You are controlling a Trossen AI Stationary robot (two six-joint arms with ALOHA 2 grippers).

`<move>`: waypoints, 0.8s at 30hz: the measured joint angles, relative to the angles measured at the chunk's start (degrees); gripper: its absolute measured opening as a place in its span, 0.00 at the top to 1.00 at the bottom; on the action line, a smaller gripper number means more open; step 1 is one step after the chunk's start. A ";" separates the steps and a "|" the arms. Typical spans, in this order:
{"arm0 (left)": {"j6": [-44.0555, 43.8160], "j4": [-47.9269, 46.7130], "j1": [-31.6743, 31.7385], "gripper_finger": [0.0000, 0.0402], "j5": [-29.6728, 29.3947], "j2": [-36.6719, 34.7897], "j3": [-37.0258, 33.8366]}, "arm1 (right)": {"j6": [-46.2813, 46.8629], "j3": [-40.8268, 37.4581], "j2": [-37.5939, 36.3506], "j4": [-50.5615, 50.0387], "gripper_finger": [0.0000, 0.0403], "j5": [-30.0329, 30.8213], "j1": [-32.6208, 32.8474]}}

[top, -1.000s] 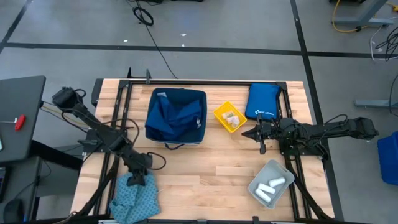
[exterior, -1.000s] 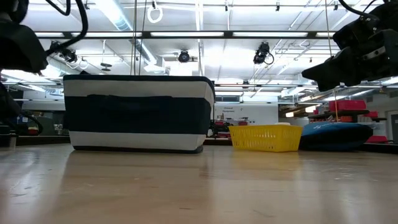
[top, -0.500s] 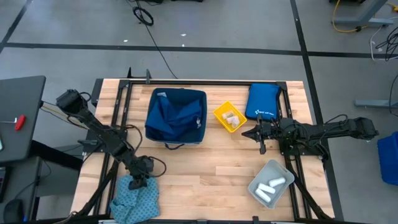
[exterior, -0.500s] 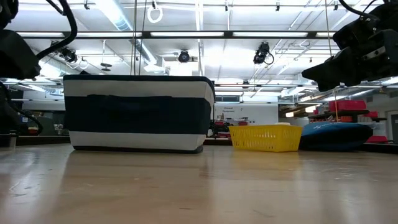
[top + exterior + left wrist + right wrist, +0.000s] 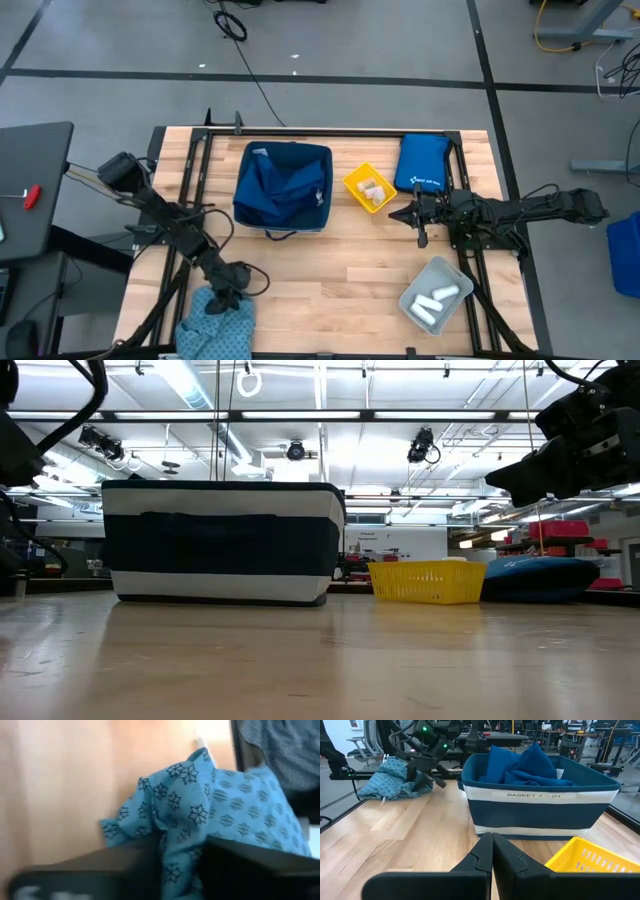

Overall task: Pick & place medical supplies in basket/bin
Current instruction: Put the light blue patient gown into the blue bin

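A teal patterned cloth (image 5: 218, 326) lies crumpled at the table's near left corner, also seen in the left wrist view (image 5: 230, 805) and the right wrist view (image 5: 390, 780). My left gripper (image 5: 224, 299) has come down on the cloth's far edge and is closing on a bunch of it (image 5: 182, 847). A navy blue cloth (image 5: 285, 180) fills the dark basket (image 5: 240, 200). White rolls lie in the yellow bin (image 5: 370, 188) and the grey bin (image 5: 436, 294). My right gripper (image 5: 408, 214) waits shut above the table's right middle (image 5: 492, 845). My left gripper has a raised fold of the teal cloth (image 5: 179, 837) between its two fingers, at the cloth's far edge. The fingers slant down from the table's far left. The rest of the cloth lies slack on the table; how many layers are between the fingers I cannot tell.
A royal-blue padded pouch (image 5: 422, 163) lies at the far right, behind my right arm. The basket (image 5: 545, 805) stands at the far middle, the yellow bin to its right. Bare wood stretches between the teal cloth and the grey bin.
My left gripper has moved toward the table's near edge and down, from beside the cloth's far edge onto it. My right arm has kept still.
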 joint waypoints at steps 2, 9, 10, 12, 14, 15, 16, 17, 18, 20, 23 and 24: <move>2.12 1.58 -0.02 0.88 1.45 0.08 -0.08 | -0.01 0.00 0.00 0.00 0.98 0.00 0.00; 7.20 9.11 1.58 0.91 2.50 -1.12 -0.12 | -0.01 0.00 0.00 -0.02 0.98 0.00 0.00; 7.76 10.05 2.09 0.91 2.49 -1.66 -0.12 | -0.01 0.00 0.00 0.00 0.98 -0.01 0.01; 9.36 11.67 3.28 0.91 2.44 -2.92 -0.12 | -0.01 0.00 0.00 -0.02 0.98 -0.02 0.00; 10.82 12.84 4.56 0.91 2.42 -4.39 -0.08 | -0.01 0.00 0.00 0.00 0.98 -0.02 0.01; 11.78 12.87 5.20 0.91 2.40 -5.36 -0.08 | -0.01 0.00 0.00 -0.02 0.98 -0.02 -0.01; 12.48 12.85 5.71 0.91 2.40 -6.43 -0.08 | -0.01 0.00 0.00 -0.04 0.98 -0.02 0.01; 13.46 12.86 6.30 0.91 2.42 -7.45 -0.08 | 0.00 0.00 0.00 -0.02 0.98 -0.02 0.01; 14.57 12.89 6.83 0.91 2.42 -8.51 -0.08 | 0.00 0.00 0.00 -0.03 0.98 -0.04 0.01; 16.81 12.83 7.71 0.91 1.60 -11.06 -0.08 | -0.01 0.00 0.00 -0.04 0.98 -0.04 0.01; 21.20 13.04 9.03 0.91 -0.96 -14.92 -0.01 | -0.01 0.00 0.00 -0.06 0.98 -0.06 0.00; 22.64 13.02 9.53 0.91 -1.89 -16.08 -0.01 | -0.01 0.00 0.00 -0.07 0.98 -0.07 -0.01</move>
